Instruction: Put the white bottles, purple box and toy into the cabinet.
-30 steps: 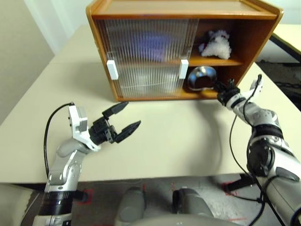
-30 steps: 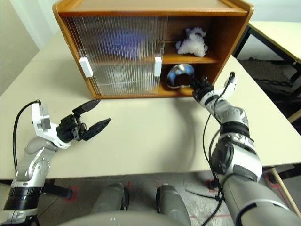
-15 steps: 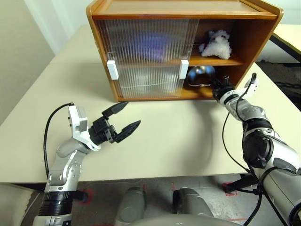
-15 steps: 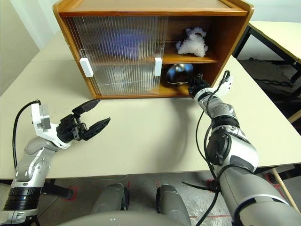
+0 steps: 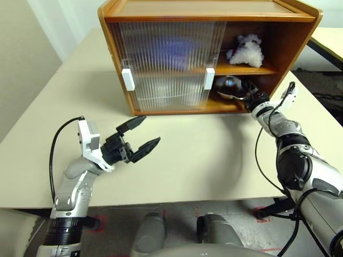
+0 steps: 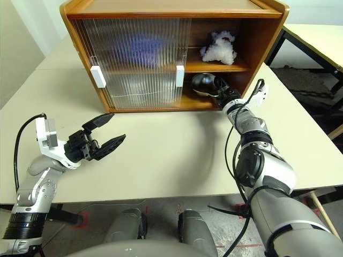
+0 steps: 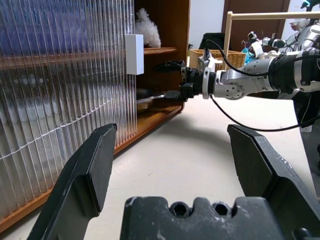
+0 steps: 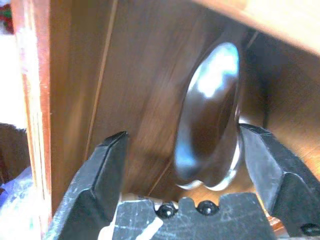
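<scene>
The cabinet [image 5: 161, 13] stands at the table's far side, its ribbed doors slid left and the right side uncovered. The toy [image 5: 245, 51] sits on the upper shelf there. A purple blur behind the door is the purple box [image 5: 174, 51]. The white bottles are hidden. My right gripper [image 5: 247, 91] reaches into the lower shelf and is open. A shiny metal dish [image 8: 210, 135] sits loose between its fingers [image 8: 107, 165] in the right wrist view. My left gripper [image 5: 151, 130] hovers open and empty over the table's front left.
The metal dish [image 5: 229, 87] rests on the lower shelf just inside the opening. White handles [image 5: 128, 79] mark the door edges. A second table [image 5: 329, 40] stands to the right, and a wooden rack with a basket [image 7: 235, 50] lies beyond it.
My right gripper pushed the metal dish deeper into the lower shelf and opened, and the dish tipped from upright to lying flatter. The left arm stayed still.
</scene>
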`<state>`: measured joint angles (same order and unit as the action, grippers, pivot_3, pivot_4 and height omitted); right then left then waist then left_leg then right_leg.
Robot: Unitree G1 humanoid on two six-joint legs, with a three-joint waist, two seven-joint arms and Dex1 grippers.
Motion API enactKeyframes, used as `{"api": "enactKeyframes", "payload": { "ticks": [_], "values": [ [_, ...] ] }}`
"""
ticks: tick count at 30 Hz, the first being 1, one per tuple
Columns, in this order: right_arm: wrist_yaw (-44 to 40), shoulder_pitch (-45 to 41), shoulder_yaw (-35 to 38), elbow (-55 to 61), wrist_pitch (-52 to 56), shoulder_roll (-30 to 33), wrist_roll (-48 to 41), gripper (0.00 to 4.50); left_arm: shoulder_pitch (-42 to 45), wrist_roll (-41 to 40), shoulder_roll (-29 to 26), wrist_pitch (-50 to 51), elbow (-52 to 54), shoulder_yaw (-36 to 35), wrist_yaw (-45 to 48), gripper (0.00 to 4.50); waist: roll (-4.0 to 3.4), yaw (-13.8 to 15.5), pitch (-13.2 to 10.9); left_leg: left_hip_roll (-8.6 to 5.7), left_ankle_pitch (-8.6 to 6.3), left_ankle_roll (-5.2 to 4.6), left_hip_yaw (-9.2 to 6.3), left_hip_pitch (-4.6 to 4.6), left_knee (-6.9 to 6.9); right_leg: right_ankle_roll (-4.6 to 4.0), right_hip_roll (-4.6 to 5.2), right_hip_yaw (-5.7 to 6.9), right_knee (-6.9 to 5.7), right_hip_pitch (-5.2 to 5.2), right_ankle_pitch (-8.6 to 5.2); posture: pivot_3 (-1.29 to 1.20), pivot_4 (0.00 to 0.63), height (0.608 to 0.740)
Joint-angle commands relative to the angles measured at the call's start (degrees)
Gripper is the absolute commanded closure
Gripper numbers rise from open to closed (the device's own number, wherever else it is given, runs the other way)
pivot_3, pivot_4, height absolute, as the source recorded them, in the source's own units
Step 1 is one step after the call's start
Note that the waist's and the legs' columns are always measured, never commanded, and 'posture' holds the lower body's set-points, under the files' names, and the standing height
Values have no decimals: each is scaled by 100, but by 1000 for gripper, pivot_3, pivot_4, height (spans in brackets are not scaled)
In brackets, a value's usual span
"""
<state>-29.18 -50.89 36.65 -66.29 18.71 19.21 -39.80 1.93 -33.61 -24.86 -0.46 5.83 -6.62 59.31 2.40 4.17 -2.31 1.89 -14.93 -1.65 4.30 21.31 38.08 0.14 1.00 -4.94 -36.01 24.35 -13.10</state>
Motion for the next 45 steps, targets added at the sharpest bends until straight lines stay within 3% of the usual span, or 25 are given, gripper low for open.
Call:
{"api": "enactKeyframes", "payload": {
  "ticks": [1,8,11,15,23,35,45],
  "values": [
    [-261,333,-292,409,223,148,272,33,41,70,-25,-6,-42,52,44,0,-2,4,1,-1,0,0,0,2,0,0,2,1,0,1,0,232,0,740],
    [-461,1306,-705,1960,468,259,452,33,21,52,-19,-5,-47,33,55,0,-16,1,10,-1,0,0,0,1,0,4,2,-2,-1,2,-2,218,0,740],
    [-1021,2018,-1209,3042,286,332,711,198,43,52,-12,-12,-93,36,70,0,-20,-1,13,0,0,0,1,0,0,11,1,-2,-3,1,-6,207,0,740],
    [-1772,2653,-1554,4031,377,288,540,1309,86,58,5,-8,-147,66,85,0,-25,-32,16,2,0,0,4,-1,0,13,-2,-6,-6,-1,-8,197,0,740],
    [-2262,2986,-2418,5085,720,0,540,4471,156,59,-10,-2,-223,82,115,0,-24,-54,17,0,0,0,9,-7,5,8,-3,-7,-30,-5,-9,198,0,740],
    [-1318,1740,-2786,4232,28,-941,1127,4471,62,84,24,-64,-170,53,29,0,-15,10,23,-1,0,0,7,-14,8,0,-2,0,-42,11,-18,220,0,740],
    [-1034,1093,-2663,3620,-476,-1161,1284,4471,12,99,54,-94,-159,84,-18,0,-15,2,23,0,-1,3,8,-7,6,-12,1,0,-45,19,-13,226,0,740]
  ]
}}
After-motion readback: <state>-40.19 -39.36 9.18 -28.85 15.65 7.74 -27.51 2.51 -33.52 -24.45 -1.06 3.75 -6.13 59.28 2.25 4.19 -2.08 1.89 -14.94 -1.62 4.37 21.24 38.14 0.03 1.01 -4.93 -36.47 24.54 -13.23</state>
